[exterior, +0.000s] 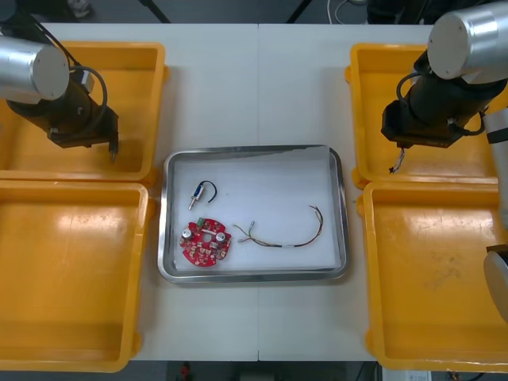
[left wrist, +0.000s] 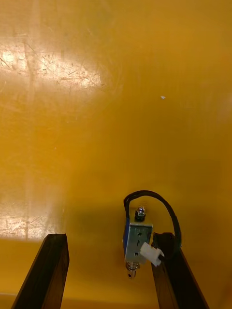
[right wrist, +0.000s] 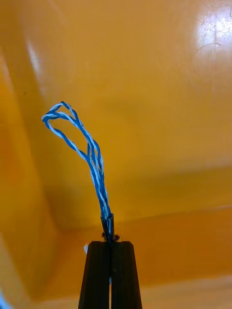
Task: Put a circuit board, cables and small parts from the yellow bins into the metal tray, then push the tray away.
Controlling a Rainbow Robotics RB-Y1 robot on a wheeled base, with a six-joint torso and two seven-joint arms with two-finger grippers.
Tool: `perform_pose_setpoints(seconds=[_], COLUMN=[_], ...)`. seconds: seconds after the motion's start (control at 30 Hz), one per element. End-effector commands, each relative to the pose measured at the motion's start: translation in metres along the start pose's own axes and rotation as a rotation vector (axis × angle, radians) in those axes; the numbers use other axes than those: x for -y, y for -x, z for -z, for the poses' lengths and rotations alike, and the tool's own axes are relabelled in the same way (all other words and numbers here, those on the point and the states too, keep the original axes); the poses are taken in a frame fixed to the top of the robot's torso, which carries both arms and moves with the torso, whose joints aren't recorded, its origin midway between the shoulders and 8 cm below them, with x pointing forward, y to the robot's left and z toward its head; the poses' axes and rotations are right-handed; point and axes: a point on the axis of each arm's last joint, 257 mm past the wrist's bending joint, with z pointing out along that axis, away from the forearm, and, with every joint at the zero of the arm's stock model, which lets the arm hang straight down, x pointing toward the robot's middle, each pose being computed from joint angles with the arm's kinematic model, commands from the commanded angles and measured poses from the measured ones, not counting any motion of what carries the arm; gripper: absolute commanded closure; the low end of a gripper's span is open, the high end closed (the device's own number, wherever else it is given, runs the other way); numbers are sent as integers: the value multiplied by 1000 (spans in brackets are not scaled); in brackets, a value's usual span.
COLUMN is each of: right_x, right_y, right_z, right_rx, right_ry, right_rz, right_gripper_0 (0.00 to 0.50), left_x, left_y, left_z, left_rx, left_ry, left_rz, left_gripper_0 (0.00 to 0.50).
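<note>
- Right wrist view: pinching a thin twisted blue and white cable (right wrist: 92,159) in the right gripper (right wrist: 110,243), looping floppy over the far right yellow bin (right wrist: 159,96).
- Spreading the left gripper (left wrist: 111,237) wide around a small metal part (left wrist: 137,239) in the far left yellow bin (left wrist: 96,120).

Robotics lab or workshop bench, light table (exterior: 262,87) held four yellow bins (exterior: 71,262) flanking a metal tray (exterior: 343,208), dark stand legs (exterior: 156,9) stood beyond.

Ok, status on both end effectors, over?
Right end effector shut on blue and white cable, over far right bin. Left end effector open around small metal part. Nothing blocking.
</note>
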Motion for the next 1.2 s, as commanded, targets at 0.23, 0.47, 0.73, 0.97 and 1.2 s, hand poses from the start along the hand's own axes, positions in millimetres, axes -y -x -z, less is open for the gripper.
perform_pose_setpoints(seconds=[0.23,0.47,0.73,0.97,1.2], right_x=[-20,-54,-102,-135,-179], right_y=[18,8,-25,-64,-84], right_z=[76,104,115,93,77], right_rx=[171,250,323,281,334], right_ry=[102,147,97,69,68], right_rz=[245,532,939,1149,1295], right_gripper_0=[500,500,500,500,500], left_x=[25,26,26,19,12], left_y=[4,3,4,12,24], left_z=[-9,-13,-12,0,31], left_rx=[23,34,34,38,46], left_ry=[-12,-24,-31,-47,-57], left_rz=[-145,-144,-137,-98,-74], left_gripper_0=[0,0,500,500,500])
